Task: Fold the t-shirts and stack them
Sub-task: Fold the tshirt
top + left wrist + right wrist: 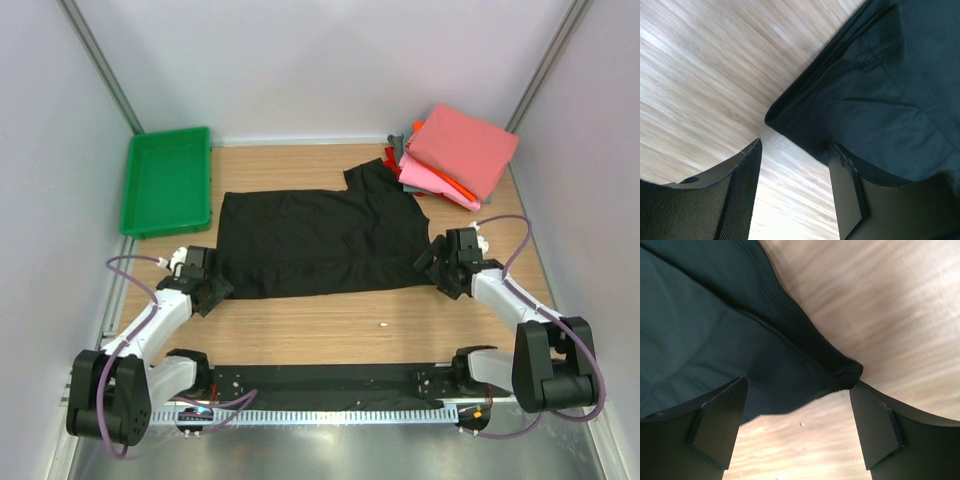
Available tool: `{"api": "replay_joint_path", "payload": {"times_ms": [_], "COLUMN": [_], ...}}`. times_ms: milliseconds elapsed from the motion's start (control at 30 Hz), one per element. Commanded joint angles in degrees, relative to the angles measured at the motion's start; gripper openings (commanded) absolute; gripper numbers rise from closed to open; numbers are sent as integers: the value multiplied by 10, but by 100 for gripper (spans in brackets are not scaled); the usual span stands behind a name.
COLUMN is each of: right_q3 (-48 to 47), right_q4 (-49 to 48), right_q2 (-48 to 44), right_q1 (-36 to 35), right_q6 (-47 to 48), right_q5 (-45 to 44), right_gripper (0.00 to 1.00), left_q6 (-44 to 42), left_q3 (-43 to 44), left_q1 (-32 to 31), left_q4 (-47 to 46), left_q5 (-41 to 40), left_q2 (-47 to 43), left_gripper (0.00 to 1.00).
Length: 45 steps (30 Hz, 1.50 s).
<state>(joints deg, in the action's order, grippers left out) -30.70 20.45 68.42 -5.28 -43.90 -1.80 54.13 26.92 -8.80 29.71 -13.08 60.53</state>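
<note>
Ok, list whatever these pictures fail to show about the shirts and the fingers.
- Folded stack, top view: the salmon-pink top shirt covers the lower ones; their count is unclear.
- Black t-shirt, wrist views: only one corner each; frame edges cut the rest.
- Left fingers and right fingers: contact with the cloth cannot be told; in the top view the wrists hide the tips.
- White speck, top view: too small to identify.

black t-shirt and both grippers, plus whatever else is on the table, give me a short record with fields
black t-shirt: folded over lengthwise on the table
left gripper: open, at the shirt's near left corner
right gripper: open, at the shirt's near right corner
folded shirts: piled at the far right, salmon-pink one on top
green tray: far left, apart from the shirt
</note>
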Motion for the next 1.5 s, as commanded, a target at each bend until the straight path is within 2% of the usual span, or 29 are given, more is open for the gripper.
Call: {"api": "replay_joint_path", "payload": {"times_ms": [0, 133, 167, 233, 267, 333, 367, 433, 467, 633, 700, 1000, 1167, 1300, 1467], "right_q3": [26, 25, 24, 24, 23, 19, 15, 12, 10, 7, 3, 15, 28, 42, 35], "right_q4": [-53, -71, -73, -77, -78, -72, -69, -57, -50, -19, 12, 88, 131, 163, 231], "right_q2": [29, 43, 46, 49, 48, 48, 47, 43, 39, 14, 3, -88, -140, -195, -273], "right_q1": [5, 5, 5, 5, 6, 5, 5, 5, 6, 5, 6, 5, 5, 5, 5], "right_q6": [-5, 1, 2, 7, 7, 14, 17, 24, 25, 28, 23, 7, 10, -12, -22], "right_q5": [-9, 6, 7, 10, 8, 7, 5, 3, 2, -6, -15, 11, 58, 89, 81], "right_gripper": [87, 69, 58, 45, 35, 31, 29, 25, 22, 17, 17, 25, 30, 32, 34], "left_q6": [14, 32, 33, 35, 36, 37, 37, 33, 31, 33, 43, 97, 130, 157, 166], "left_q3": [2, 4, 7, 14, 16, 23, 25, 30, 31, 46, 44, 46, 45, 70, 97], "left_q1": [-2, -3, -2, -2, -2, -2, -2, -3, -2, -2, -2, -2, -17, -17, -17], "left_q4": [-31, -31, -31, -31, -31, -33, -34, -42, -44, -12, 22, 154, 215, 266, 342], "left_q5": [-40, -63, -64, -68, -70, -75, -77, -83, -85, -88, -82, -50, -27, -5, 2], "left_q2": [9, 14, 19, 30, 40, 45, 50, 52, 52, 35, -5, -148, -219, -256, -314], "left_gripper": [56, 52, 49, 44, 37, 29, 19, 9, 0, 0, 0, 0, 0, 0, 0]}}
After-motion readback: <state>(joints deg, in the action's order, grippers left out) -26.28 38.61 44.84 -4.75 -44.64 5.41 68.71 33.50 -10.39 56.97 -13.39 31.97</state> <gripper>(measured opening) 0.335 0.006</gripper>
